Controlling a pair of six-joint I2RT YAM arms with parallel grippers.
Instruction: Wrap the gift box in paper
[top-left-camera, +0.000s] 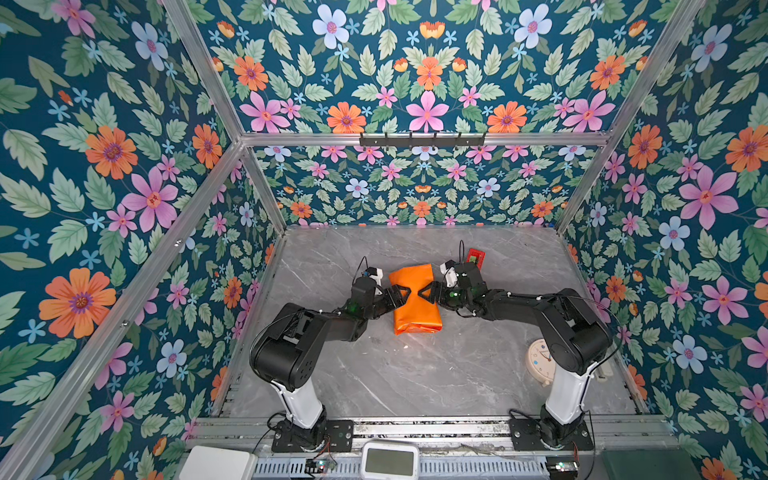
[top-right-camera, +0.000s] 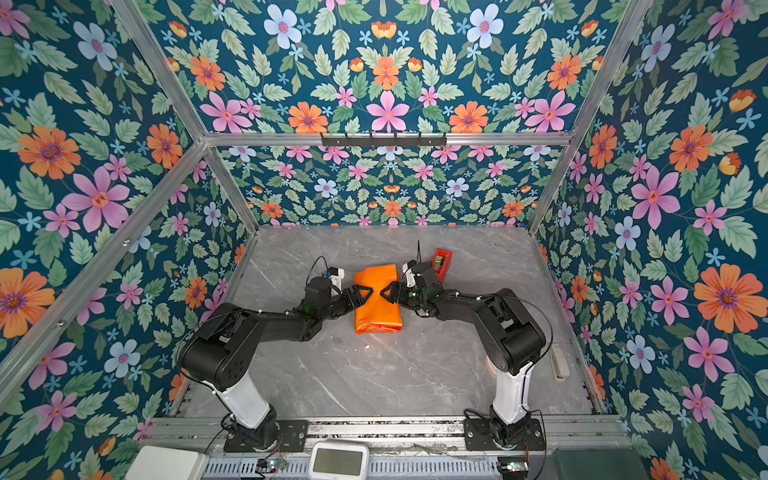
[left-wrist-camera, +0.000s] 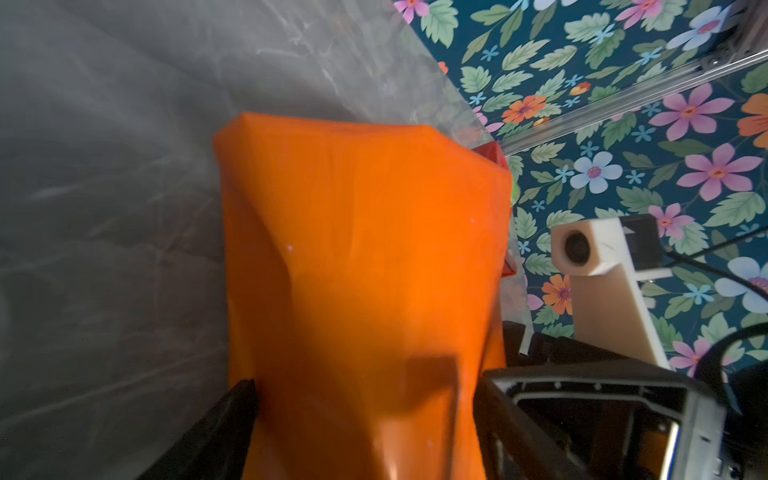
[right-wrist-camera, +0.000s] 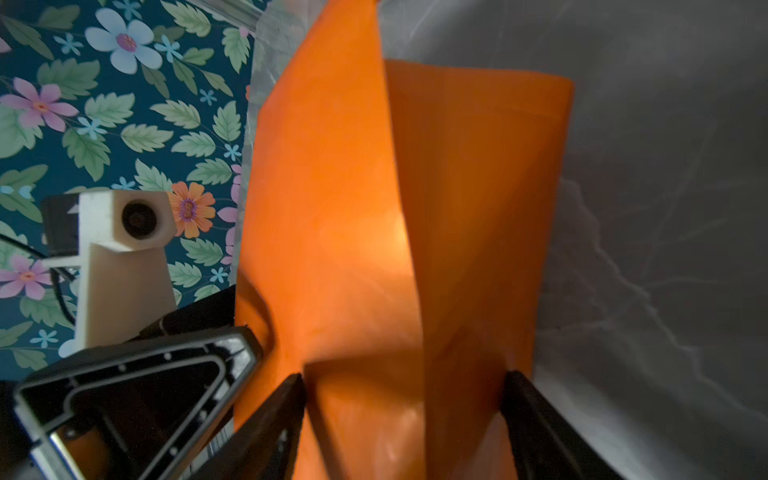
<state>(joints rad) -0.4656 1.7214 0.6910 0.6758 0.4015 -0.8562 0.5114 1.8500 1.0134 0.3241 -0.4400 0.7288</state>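
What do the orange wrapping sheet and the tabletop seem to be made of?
The paper: probably coated paper or foil-like sheet, glossy orange; it holds sharp creases and shows highlights. The table: grey, marble-patterned with pale veins, faint sheen; stone or laminate, I cannot tell.

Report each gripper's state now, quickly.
Left gripper: jaws spread around the paper; grip cannot be told.
Right gripper: likewise spread around the paper; cannot be told.
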